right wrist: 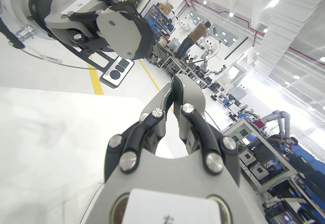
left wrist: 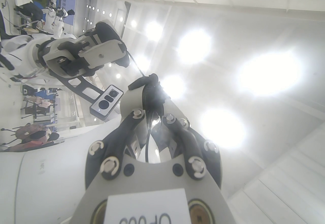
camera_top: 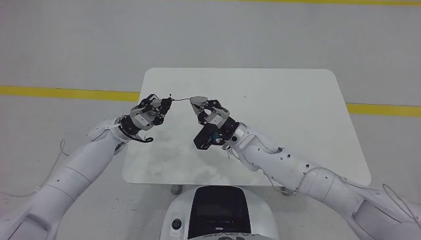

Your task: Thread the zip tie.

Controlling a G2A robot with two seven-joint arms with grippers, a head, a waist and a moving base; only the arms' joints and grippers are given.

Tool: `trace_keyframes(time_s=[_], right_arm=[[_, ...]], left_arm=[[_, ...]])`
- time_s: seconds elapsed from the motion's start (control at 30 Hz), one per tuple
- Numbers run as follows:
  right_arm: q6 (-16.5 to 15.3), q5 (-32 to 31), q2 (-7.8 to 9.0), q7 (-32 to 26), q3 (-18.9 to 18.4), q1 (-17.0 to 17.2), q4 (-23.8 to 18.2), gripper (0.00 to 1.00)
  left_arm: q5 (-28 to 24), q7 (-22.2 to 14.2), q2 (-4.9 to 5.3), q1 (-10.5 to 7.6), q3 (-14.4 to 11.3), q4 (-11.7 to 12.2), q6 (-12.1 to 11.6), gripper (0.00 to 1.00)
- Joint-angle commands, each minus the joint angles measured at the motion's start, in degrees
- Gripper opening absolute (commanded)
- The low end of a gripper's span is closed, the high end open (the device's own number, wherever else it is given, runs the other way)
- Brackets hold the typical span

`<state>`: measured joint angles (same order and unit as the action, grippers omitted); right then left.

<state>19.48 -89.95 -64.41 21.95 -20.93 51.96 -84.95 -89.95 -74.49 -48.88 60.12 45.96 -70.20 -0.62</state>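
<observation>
The zip tie [camera_top: 181, 99] is pinched at its ends by the left hand [camera_top: 164, 104] and right hand [camera_top: 195, 101] — held above the counter [camera_top: 296, 108] near its far left corner.

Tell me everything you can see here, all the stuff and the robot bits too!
Thin black plastic zip tie: one, black, held in the air between the two grippers, above the table.
White rounded-corner table: one, white, under both arms.
Yellow painted floor lines: two, yellow, one running under the table, one farther away.
Left gripper: one, grey and black, shut on one end of the zip tie.
Right gripper: one, grey and black, shut on the other end.
</observation>
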Motion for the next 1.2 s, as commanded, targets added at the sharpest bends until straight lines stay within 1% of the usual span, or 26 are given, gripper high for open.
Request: trace_keyframes(time_s=[0.0, 1.17], right_arm=[[0.0, 0.0, 0.0, 0.02, -0.03, 0.02, 0.01, 0.0], [0.0, 0.0, 0.12, 0.05, -0.36, 0.32, 0.72, 0.0]], left_arm=[[0.0, 0.0, 0.0, 0.0, 0.0, 0.0, 0.0, 0.0], [0.0, 0.0, 0.0, 0.0, 0.0, 0.0, 0.0, 0.0]])
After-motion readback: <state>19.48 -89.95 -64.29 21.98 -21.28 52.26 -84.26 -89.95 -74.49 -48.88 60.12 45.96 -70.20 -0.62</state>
